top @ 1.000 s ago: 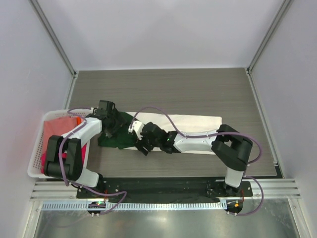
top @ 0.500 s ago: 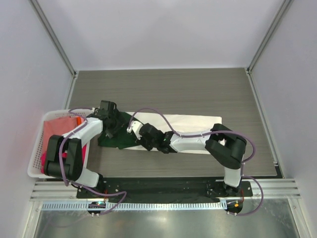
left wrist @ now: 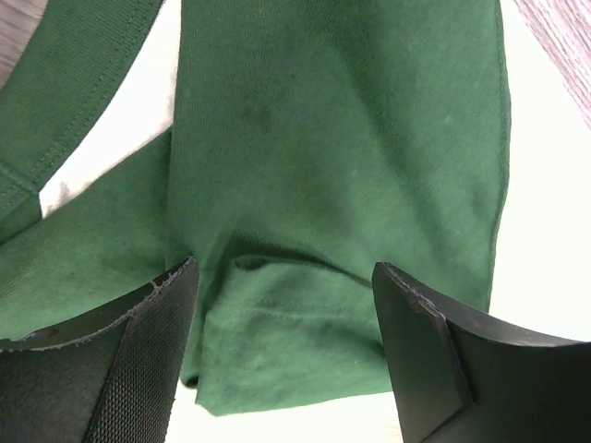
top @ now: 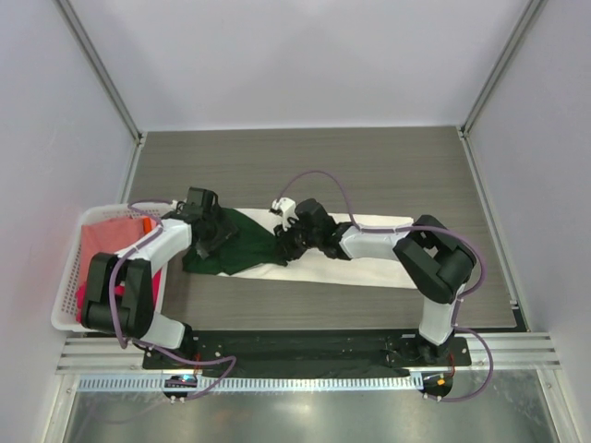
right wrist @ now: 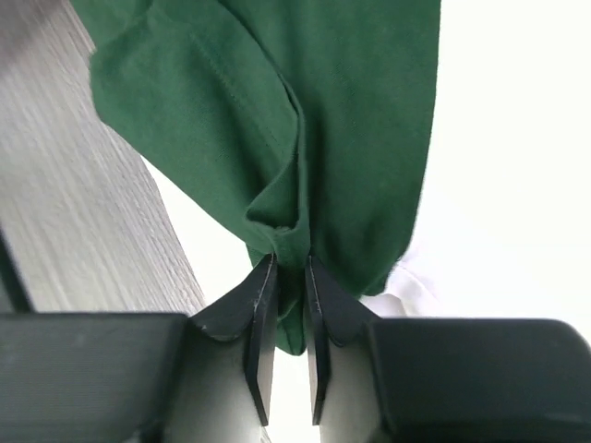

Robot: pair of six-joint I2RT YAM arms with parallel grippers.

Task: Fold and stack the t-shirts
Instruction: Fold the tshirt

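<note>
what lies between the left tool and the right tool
The dark green t-shirt fills that stretch, seen in the top view: the right tool is shut on a fold of it, the left tool open over it.

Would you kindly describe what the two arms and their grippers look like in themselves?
The left arm and right arm have white link shells with black joints; a thin purple cable loops along each. The left gripper is black, with two broad wedge-shaped fingers, finely textured inside. The right gripper is black too, its fingers tapering to thin tips.
</note>
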